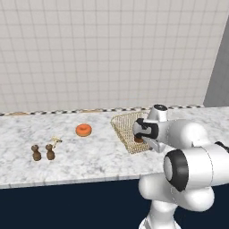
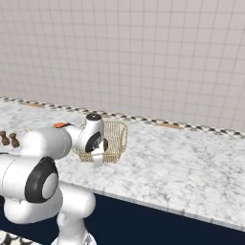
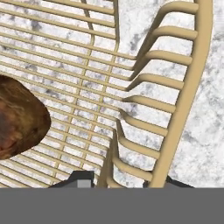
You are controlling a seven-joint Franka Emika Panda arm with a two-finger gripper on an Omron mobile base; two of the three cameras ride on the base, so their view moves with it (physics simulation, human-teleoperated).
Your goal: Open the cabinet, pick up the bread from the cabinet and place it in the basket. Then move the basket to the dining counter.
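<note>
- While the arm is bending low over the marbled counter point(image 1: 89, 165), two brown pear-shaped pieces point(image 1: 43, 153) are standing at the far left of the left base view. They are well apart from the work.
- An orange doughnut point(image 1: 83, 130) is lying next along, between those pieces and the basket point(image 1: 120, 123). It is clear of both.
- The basket is sitting flat on the marbled top, with its wire sides flaring outward.
- The bread point(image 1: 139, 140) is resting inside the basket, on the mesh floor, near the wall closest to the robot.
- The gripper point(image 1: 142, 136) is pointing down at that same near wall.
- Seen from the hand view, the bread point(image 3: 17, 118) is lying to the left of the gripper point(image 3: 127, 181), on the inner side of the wall and apart from both fingertips.
- The fingertips are standing one on each side of the basket wall point(image 3: 131, 131). One is inside over the mesh floor and one is outside under the rim point(image 3: 192, 87).
- The jaws are standing narrow and appear to be pinching the wire wall between them; nothing else is in the grip.
- Judgement: the wall and rim are running away from the gripper along the view, so any carry is depending on this single off-centre hold, with the bread's weight sitting toward the held side.
</note>
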